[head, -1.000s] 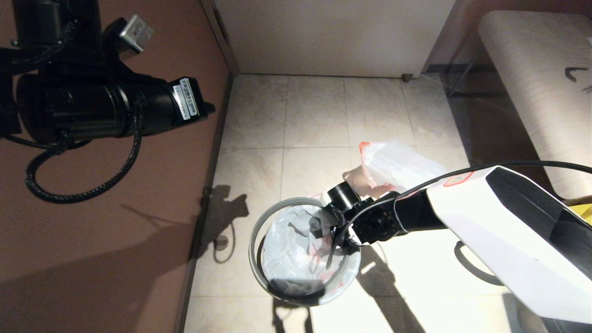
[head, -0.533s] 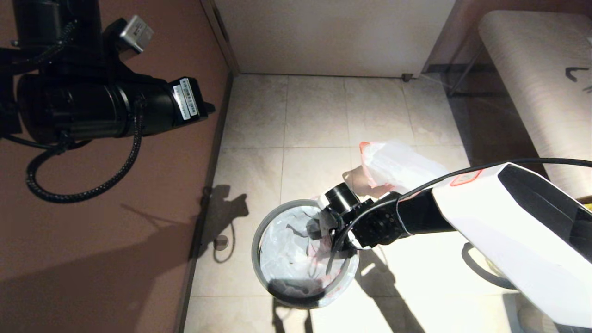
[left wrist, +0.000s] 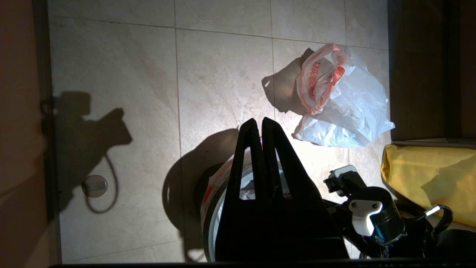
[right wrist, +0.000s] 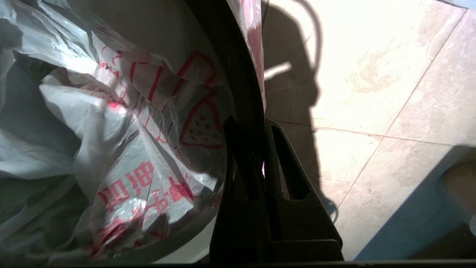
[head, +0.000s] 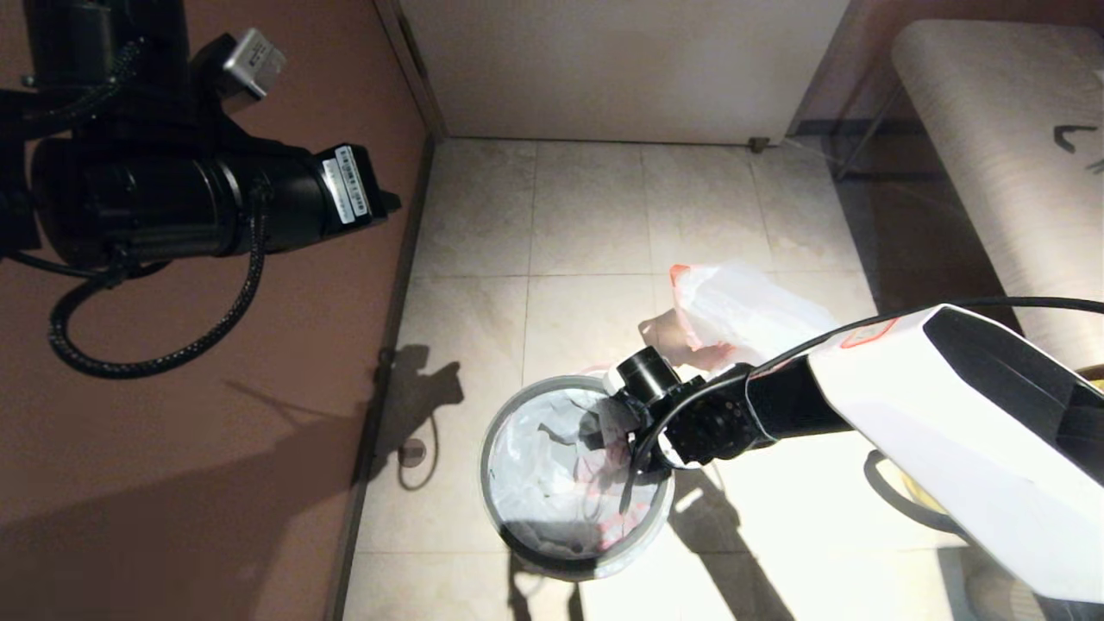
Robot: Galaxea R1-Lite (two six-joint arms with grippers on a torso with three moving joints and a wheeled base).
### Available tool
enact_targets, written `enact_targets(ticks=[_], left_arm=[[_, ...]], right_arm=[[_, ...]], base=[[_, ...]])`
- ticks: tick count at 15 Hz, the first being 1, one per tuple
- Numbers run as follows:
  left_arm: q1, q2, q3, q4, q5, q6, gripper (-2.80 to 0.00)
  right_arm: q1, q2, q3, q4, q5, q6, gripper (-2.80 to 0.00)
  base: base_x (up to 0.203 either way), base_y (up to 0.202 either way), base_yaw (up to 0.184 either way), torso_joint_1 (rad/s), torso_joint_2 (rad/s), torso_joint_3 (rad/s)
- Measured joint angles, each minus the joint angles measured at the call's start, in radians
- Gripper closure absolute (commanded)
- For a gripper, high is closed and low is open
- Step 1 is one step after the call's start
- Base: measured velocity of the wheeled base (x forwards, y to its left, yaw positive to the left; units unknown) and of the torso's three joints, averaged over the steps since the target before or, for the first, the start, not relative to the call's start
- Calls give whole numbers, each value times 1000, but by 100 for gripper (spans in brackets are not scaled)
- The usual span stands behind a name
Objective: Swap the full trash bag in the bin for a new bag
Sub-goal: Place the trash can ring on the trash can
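Bin [head: 517,414] front and centre on the tiled floor [head: 586,216], and the right gripper [right wrist: 256,123] is right at its rim, on the side nearest the full trash bag. Its two dark fingers [right wrist: 286,149] are pinched tight together, one inside the rim and one outside, clamped on the hoop and the edge of the new bag [right wrist: 141,123] draped over it. Just inside from the gripper, the new bag lines the bin, crumpled, its red line drawing and red characters plain to see, with a pink-red edge hanging over the rim on the outer side. In the head view the right gripper [head: 623,423] sits at the rim's right edge, wrist angled down into the opening.

Beyond the gripper, well clear of the bin, the full trash bag [head: 742,310] lies slumped on the tiles, pink-red edge toward the bin. A large yellow bag [left wrist: 427,178] sits off to the right of it.

Left gripper [left wrist: 256,124] is parked high above the floor, fingers clenched flat together, holding nothing.
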Motion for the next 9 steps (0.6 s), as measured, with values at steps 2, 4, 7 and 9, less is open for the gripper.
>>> enact_targets(ticks=[2,4,7,9], left_arm=[[0,0,0,0,0,0,0],[0,2,0,0,0,0,0],[0,3,-1,0,0,0,0],[0,4,0,-27,0,1,0]], right_arm=[[-4,11,-7,-29,1,-22,0],[-8,17,-19,-33,0,-36,0],[-8,19,-33,-33,0,-38,0],[-6,26,-34,-32,-1,-37,-280]], base=[[0,0,0,0,0,0],[0,0,0,0,0,0],[0,0,0,0,0,0],[0,0,0,0,0,0]])
